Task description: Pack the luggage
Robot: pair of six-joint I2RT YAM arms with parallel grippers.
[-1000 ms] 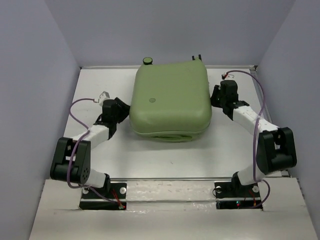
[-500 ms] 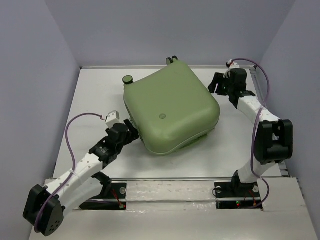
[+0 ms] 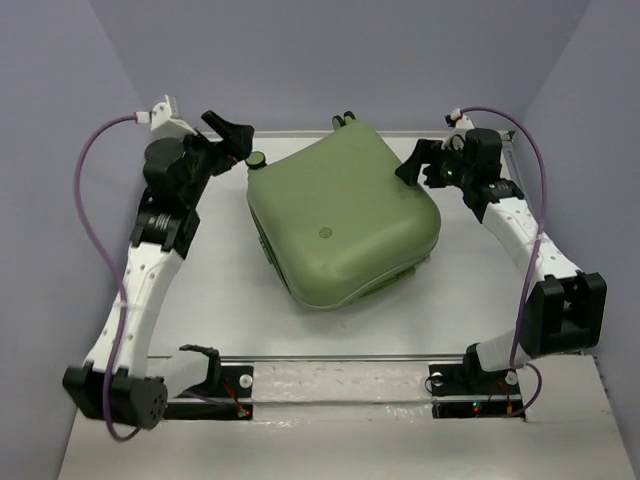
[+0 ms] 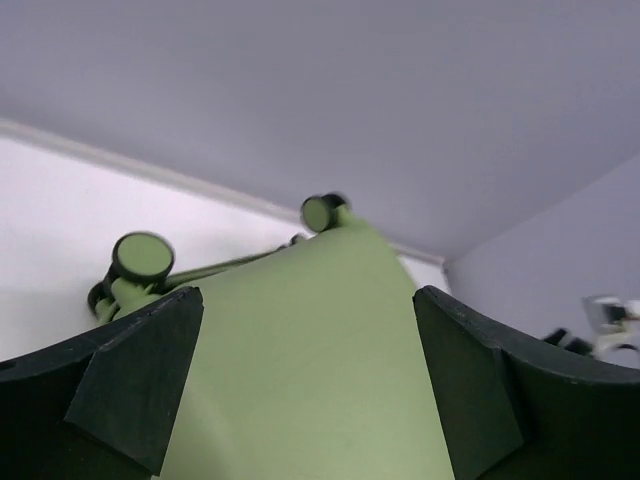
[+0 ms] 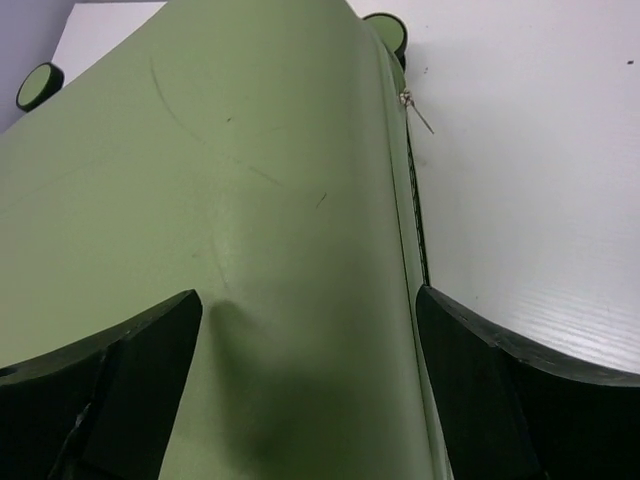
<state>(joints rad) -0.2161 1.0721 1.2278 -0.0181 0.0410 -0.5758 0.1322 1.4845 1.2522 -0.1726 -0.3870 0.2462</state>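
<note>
Up from the near left, the left hand point(image 3: 237, 143) now hangs by the far-left corner of the light olive-green hard-shell suitcase point(image 3: 340, 215), fingers apart. The right hand point(image 3: 410, 165), likewise spread, faces its far-right corner. The suitcase lies closed and skewed on the white surface point(image 3: 220, 300).

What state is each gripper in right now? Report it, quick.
Left gripper: open, holding nothing, beside the far-left corner of the luggage.
Right gripper: open, holding nothing, at the luggage's far-right edge.
</note>
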